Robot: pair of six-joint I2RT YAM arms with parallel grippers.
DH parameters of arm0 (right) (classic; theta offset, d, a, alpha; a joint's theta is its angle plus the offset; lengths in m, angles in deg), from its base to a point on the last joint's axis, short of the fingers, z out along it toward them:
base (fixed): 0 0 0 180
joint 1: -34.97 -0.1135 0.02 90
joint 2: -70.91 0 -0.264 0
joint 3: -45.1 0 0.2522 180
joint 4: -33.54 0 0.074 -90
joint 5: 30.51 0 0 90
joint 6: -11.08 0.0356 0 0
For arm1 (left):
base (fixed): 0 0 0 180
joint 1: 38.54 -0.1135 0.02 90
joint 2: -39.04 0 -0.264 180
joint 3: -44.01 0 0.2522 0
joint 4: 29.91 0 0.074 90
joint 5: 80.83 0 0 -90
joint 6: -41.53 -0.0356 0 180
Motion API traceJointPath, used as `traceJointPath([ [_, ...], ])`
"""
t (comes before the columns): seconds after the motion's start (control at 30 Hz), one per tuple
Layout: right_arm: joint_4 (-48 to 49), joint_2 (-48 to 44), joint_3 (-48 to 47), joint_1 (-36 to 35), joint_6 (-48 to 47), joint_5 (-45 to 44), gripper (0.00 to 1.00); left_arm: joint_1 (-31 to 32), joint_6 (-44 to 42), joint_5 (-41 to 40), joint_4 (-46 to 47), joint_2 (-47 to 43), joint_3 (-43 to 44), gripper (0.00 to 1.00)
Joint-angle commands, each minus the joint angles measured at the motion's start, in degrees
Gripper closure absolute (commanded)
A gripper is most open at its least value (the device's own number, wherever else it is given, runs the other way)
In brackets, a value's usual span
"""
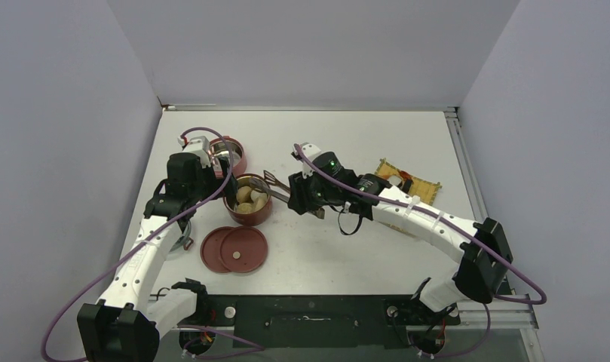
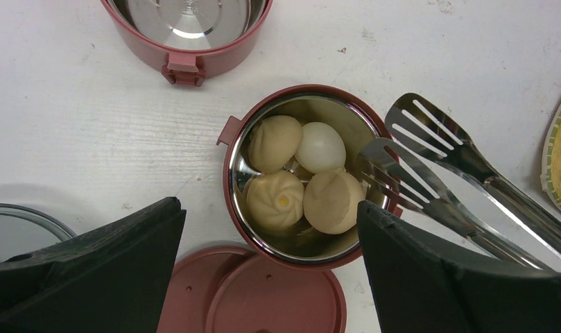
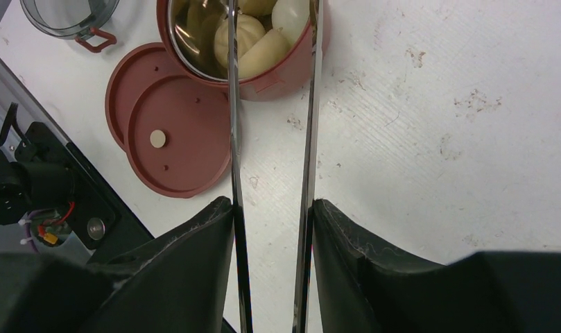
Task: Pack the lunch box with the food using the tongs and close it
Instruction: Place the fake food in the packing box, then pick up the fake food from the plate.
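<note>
The lunch box's near bowl [image 1: 265,213] stands open with several pale cream balls [image 2: 276,200] in it. The other bowl [image 1: 228,156] behind it shows a bare steel inside [image 2: 187,21]. Two flat dark-red lids [image 1: 235,250] lie overlapped in front. My right gripper [image 3: 272,202] is shut on the silver tongs [image 3: 310,139], one finger against each arm. The tongs' slotted tips [image 2: 430,159] stand apart at the bowl's right rim [image 2: 230,173], holding nothing. My left gripper [image 2: 269,207] hangs open over the filled bowl's left edge. More food [image 1: 396,179] lies on the yellow mat.
The yellow woven mat [image 1: 426,190] sits at the right, behind my right arm. A clear glass bowl with a red handle [image 3: 73,17] rests left of the red lids [image 3: 173,132], near the table's front-left edge. The black base rail [image 1: 309,309] runs along the near edge.
</note>
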Motion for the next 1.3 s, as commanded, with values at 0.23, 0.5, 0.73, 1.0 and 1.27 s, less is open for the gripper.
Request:
traceJointPath([
  [0.23,-5.8,-12.2,-1.2,1.2,3.2,-19.9,0.58,-0.5,0.0,-0.4,2.1,-0.4,1.0,0.06],
  [0.5,-23.5,-20.9,4.2,10.7,14.5,-27.4,0.56,-0.6,0.0,-0.2,2.4,0.0,0.7,0.06],
  [0.73,-37.9,-25.2,6.3,13.7,21.5,-30.8,0.54,-0.6,0.0,0.2,2.2,-0.3,0.8,0.06],
  [1.0,-46.0,-29.5,8.1,15.5,28.7,-28.4,0.54,0.6,-0.3,-0.2,1.8,-1.0,0.9,0.06],
  [1.27,-44.3,-36.4,12.8,15.6,37.8,-27.7,0.53,1.8,-0.4,-0.6,1.7,-1.5,0.9,0.06],
])
